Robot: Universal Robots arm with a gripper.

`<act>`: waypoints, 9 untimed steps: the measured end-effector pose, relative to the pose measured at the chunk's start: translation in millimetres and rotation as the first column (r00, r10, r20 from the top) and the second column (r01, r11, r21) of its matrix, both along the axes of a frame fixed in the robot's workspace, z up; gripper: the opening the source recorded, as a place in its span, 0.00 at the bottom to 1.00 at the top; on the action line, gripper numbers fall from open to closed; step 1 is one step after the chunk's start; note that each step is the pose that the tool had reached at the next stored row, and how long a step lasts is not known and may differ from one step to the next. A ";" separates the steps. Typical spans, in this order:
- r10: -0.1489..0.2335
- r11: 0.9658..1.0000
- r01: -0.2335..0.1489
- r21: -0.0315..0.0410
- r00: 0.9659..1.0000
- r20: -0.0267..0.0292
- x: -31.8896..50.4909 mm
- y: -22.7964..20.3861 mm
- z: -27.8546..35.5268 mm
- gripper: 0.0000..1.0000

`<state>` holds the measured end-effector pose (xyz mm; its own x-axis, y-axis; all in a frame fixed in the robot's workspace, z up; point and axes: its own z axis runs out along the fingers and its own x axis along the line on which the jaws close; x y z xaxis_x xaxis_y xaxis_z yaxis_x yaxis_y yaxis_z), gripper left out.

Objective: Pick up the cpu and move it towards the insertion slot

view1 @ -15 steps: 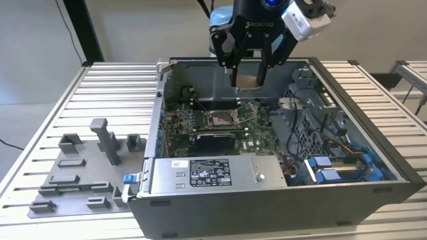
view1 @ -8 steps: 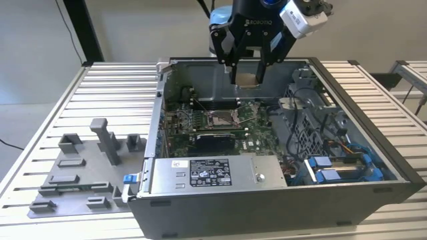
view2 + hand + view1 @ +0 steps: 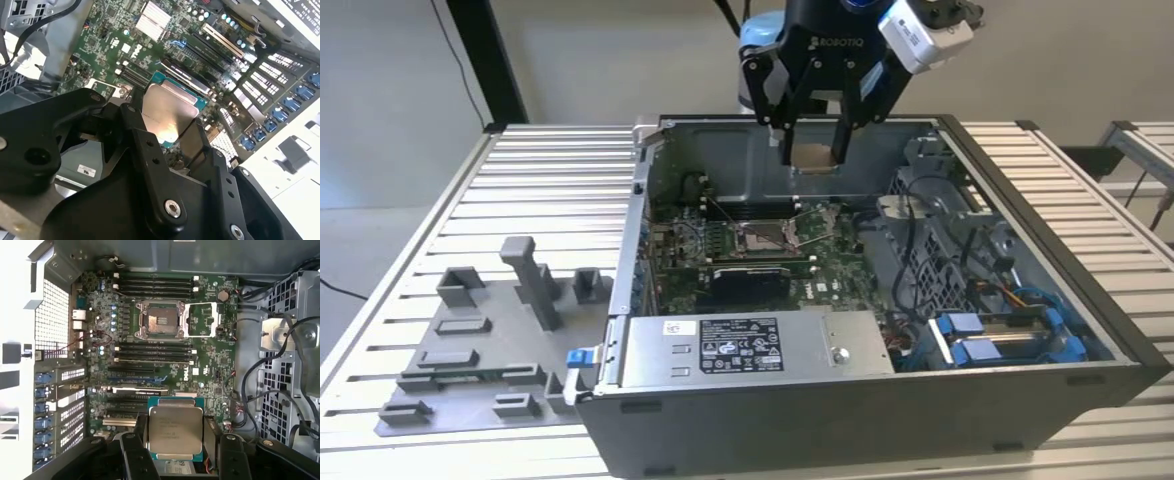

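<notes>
CPU [image 3: 175, 432] sits clamped betw. the fingers of the pincer [image 3: 815, 150], lifted above the open PC case [image 3: 1067, 300] near its back wall. Pincer is closed on the chip's edges, silvery top visible in both wrist views. Slot [image 3: 159, 320] lies open on the green board [image 3: 210, 365], well apart from the chip.

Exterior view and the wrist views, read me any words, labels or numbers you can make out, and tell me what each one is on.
White label on the grey metal box: print too small to read.
cpu top, held in the gripper: faint print, too blurred to read.
Gripper body: white maker's lettering, a brand mark only.
Green circuit board: tiny white markings, unreadable.
</notes>
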<state>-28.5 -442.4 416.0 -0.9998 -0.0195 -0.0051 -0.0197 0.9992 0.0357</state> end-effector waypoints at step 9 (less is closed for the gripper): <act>0.000 1.000 0.000 0.000 1.000 0.000 1.5 3.2 0.0 0.00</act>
<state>-27.0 -439.2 416.0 -0.9998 -0.0195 -0.0051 -0.0197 0.9992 0.0356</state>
